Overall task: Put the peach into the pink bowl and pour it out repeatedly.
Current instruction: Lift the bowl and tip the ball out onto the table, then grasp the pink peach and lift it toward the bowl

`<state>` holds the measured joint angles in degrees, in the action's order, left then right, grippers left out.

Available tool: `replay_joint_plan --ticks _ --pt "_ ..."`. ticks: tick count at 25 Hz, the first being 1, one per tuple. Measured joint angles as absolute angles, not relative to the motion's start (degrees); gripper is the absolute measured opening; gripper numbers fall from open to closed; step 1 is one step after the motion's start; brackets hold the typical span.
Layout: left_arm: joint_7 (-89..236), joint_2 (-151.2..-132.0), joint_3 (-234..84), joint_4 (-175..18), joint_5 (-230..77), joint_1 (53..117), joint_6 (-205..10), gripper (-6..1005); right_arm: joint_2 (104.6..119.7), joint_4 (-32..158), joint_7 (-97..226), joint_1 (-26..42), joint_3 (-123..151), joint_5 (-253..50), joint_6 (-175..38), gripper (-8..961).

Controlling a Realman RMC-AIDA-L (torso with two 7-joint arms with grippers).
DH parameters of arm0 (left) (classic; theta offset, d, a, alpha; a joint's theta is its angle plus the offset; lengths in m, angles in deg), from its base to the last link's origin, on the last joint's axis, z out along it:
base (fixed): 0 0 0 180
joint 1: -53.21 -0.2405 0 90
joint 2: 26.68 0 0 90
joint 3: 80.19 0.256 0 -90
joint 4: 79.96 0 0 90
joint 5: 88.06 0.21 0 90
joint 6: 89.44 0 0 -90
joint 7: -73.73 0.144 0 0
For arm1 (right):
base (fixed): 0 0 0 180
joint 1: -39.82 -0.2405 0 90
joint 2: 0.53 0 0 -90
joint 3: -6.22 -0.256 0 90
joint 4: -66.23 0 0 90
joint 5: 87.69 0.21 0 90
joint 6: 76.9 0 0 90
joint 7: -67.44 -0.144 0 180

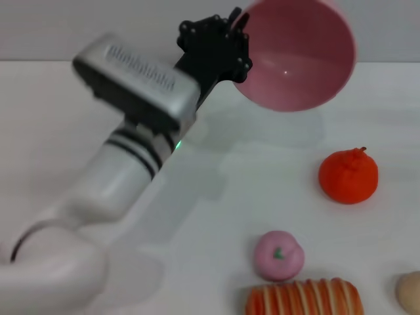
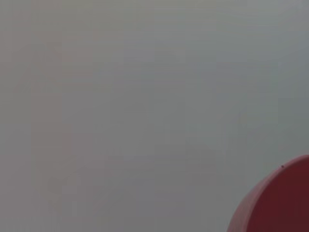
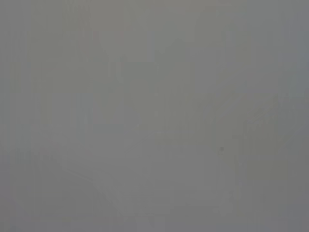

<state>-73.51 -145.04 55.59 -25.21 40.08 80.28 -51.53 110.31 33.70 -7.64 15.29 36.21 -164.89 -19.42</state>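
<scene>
The pink bowl point(image 1: 295, 56) hangs in the air at the back of the table, tipped so its glossy inside faces me, with nothing in it. My left gripper point(image 1: 235, 47) is shut on the bowl's left rim and holds it up. A curved piece of the bowl point(image 2: 277, 200) shows at a corner of the left wrist view. The peach point(image 1: 279, 255), small and pale pink with a green stem mark, lies on the table near the front, well below the bowl. My right gripper is out of view.
A bright orange-red fruit point(image 1: 348, 175) sits to the right, between bowl and peach. A striped orange and white bread-like item point(image 1: 303, 298) lies at the front edge next to the peach. A pale round object point(image 1: 410, 292) is cut off at the front right corner.
</scene>
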Motion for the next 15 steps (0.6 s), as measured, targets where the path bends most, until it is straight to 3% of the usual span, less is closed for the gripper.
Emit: replay_joint_plan --ticks 8,15 --pt "-77.6 -145.02 30.4 -20.7 38.4 88.3 -94.6 45 110.51 33.7 -7.8 15.3 38.6 -165.3 -16.6 445" --pt "-72.7 -144.14 1.1 -27.0 38.8 99.7 -129.3 45 111.37 27.9 -9.5 16.2 42.1 -169.2 -2.0 444"
